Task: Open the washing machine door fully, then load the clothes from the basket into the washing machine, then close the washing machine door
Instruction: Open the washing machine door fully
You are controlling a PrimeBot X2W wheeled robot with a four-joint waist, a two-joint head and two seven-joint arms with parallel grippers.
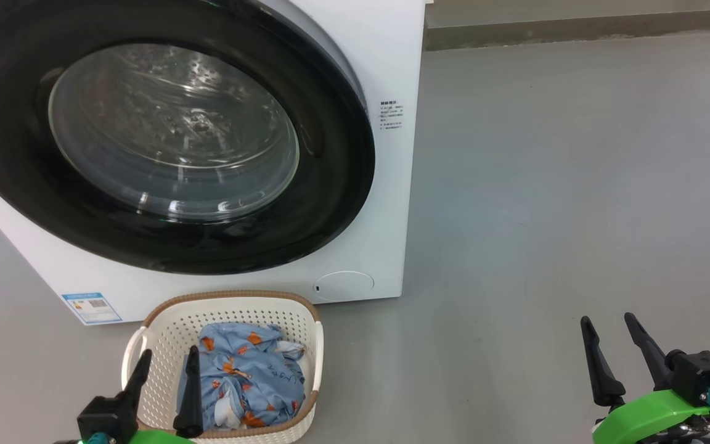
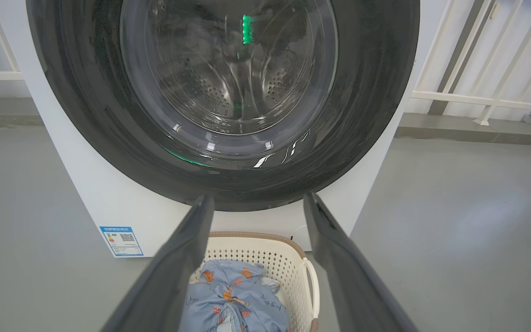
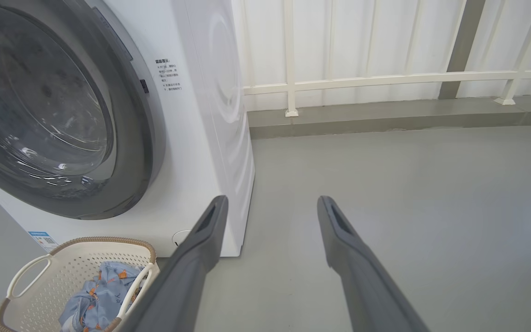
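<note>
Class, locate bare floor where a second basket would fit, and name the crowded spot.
Widest free patch: grey floor right of the washing machine, ahead of the right gripper. A narrower strip lies left of the basket. Crowded: the basket stands close below the shut washing machine door, left gripper near it.

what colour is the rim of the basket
Brown, woven-look, around the cream-white basket; it shows best in the head view.

head view downward, wrist views share basket (image 1: 167, 338)
</note>
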